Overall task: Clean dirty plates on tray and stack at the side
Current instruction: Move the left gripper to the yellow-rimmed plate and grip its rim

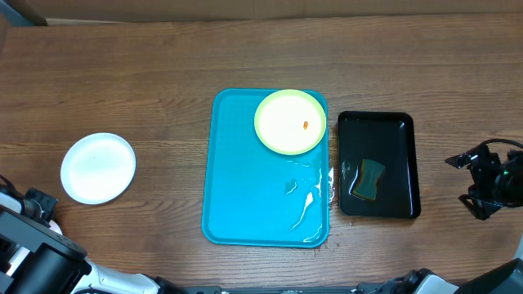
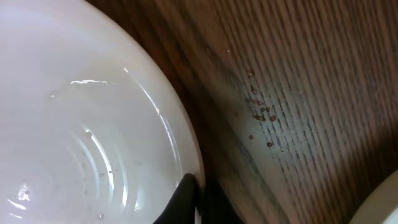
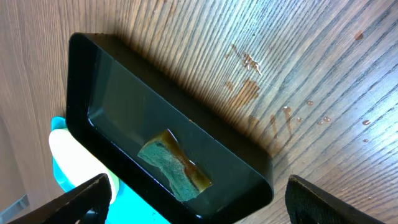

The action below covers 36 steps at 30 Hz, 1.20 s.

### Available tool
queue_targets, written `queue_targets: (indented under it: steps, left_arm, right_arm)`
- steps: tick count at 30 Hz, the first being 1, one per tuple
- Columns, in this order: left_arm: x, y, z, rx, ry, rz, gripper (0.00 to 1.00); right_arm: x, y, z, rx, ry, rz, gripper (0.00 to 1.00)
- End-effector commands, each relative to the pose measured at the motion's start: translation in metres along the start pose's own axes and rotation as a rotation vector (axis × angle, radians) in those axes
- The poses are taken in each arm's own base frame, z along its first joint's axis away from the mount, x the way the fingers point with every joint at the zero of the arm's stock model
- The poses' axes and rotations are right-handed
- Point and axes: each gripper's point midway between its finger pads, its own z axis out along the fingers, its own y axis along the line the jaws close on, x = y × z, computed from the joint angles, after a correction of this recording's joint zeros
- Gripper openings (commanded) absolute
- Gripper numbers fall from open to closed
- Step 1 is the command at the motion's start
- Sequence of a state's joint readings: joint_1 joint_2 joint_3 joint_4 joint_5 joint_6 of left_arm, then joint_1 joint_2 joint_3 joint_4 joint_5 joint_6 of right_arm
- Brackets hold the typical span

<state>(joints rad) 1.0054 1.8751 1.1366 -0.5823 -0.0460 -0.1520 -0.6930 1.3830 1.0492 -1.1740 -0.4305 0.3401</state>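
A white plate (image 1: 98, 167) lies on the table at the far left and fills the left of the left wrist view (image 2: 74, 118). My left gripper (image 2: 198, 190) has its two fingertips close together on that plate's rim. In the overhead view only its arm shows, at the bottom left corner. A pale yellow-green plate (image 1: 290, 122) with a small orange smear sits at the far right of the turquoise tray (image 1: 245, 188). My right gripper (image 1: 476, 181) is open and empty at the right table edge, with wide-apart fingers in its wrist view (image 3: 199, 202).
A black tray (image 1: 404, 163) holding a green-yellow sponge (image 1: 369, 178) stands right of the turquoise tray, and it also shows in the right wrist view (image 3: 112, 81). Water lies on the turquoise tray's near right part. Small red-brown drops dot the wood (image 2: 261, 112) beside the white plate.
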Motion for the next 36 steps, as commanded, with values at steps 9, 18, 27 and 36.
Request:
queue_targets:
  steps: [9,18,27,36]
  left_arm:
    - [-0.006,-0.068,-0.035,0.166,0.042,0.141,0.04]
    - [-0.001,-0.177,-0.095,0.112,-0.108,0.509,0.04]
    - [0.052,-0.228,-0.106,0.042,-0.12,0.638,0.04]
    - [0.089,-0.22,-0.106,0.035,0.018,0.689,0.06]
  right_arm:
    - [-0.004,0.007,-0.009,-0.023,-0.033,-0.022,0.91]
    - [-0.003,0.007,-0.009,-0.022,-0.03,-0.02,0.91]
    - [-0.003,0.007,-0.009,-0.021,-0.03,-0.02,0.91]
    - [-0.003,0.007,-0.009,-0.022,-0.03,-0.02,0.91]
